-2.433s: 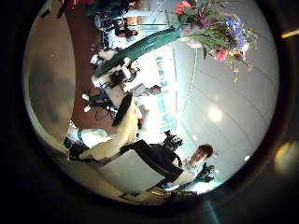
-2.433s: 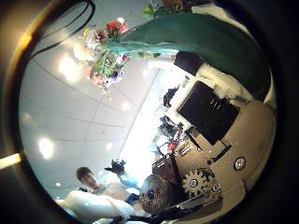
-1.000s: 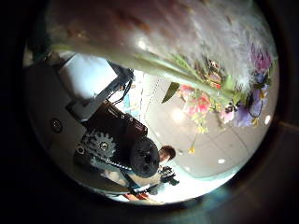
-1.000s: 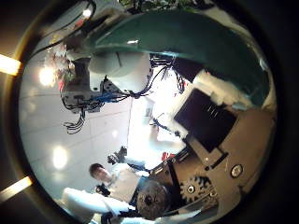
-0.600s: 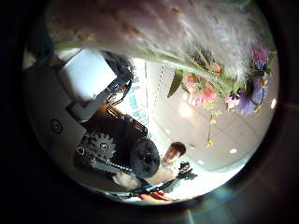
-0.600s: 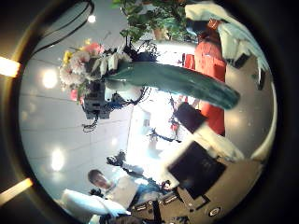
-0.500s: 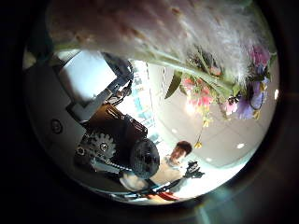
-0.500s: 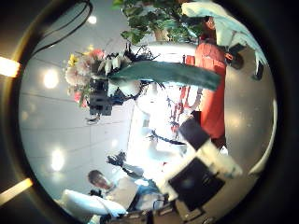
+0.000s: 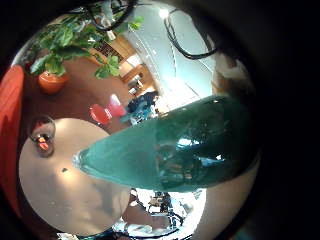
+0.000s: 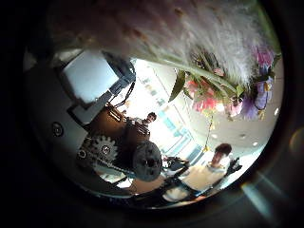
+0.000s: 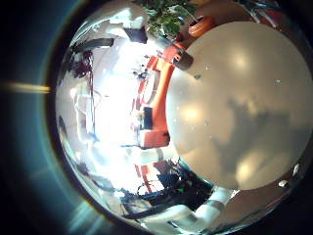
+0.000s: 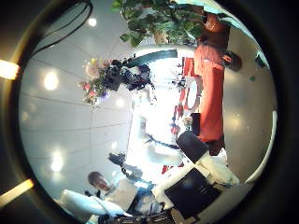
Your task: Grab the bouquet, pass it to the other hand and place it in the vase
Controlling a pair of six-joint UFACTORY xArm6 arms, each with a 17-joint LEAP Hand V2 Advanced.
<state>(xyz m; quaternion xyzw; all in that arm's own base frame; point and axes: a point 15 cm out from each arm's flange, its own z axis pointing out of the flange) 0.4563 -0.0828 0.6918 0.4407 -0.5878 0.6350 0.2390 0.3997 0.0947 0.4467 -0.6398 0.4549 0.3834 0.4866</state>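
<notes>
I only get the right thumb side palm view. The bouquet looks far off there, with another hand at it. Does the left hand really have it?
Observer: Yes. In the left little finger side palm view the bouquet fills much of the picture with its wrapper, so it sits close against the left hand's palm.
Operator: Which way do the blooms point?
Observer: The left thumb side palm view shows the flowers sticking out past the palm, beside the left hand and its own geared parts.
Operator: And what is below the other palm?
Observer: Facing the right hand, the right little finger side palm view shows a round table. A vase shows in that view.
</notes>
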